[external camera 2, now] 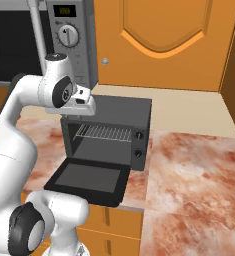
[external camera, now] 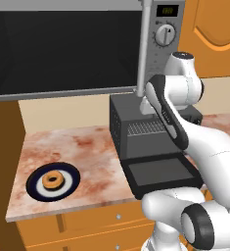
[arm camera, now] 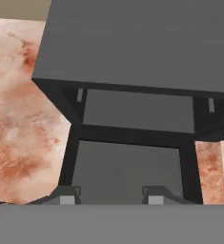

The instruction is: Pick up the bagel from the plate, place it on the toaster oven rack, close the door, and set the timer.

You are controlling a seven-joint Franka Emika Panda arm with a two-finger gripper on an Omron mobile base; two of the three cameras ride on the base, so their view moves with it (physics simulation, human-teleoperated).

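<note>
Still pre-pick: bagel (external camera: 53, 181) on plate (external camera: 53, 182), toaster oven (external camera 2: 109, 131) door (external camera 2: 89, 178) open. End effector (arm camera: 108, 195) empty, fingers partly spread. Next: reach bagel.

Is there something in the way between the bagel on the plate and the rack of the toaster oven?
Nothing visible. The bagel lies uncovered on the plate, the counter between is bare, and the door hangs open before the rack.

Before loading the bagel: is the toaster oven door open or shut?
Open. The door lies flat in front of the toaster oven, and the bare rack shows inside.
</note>
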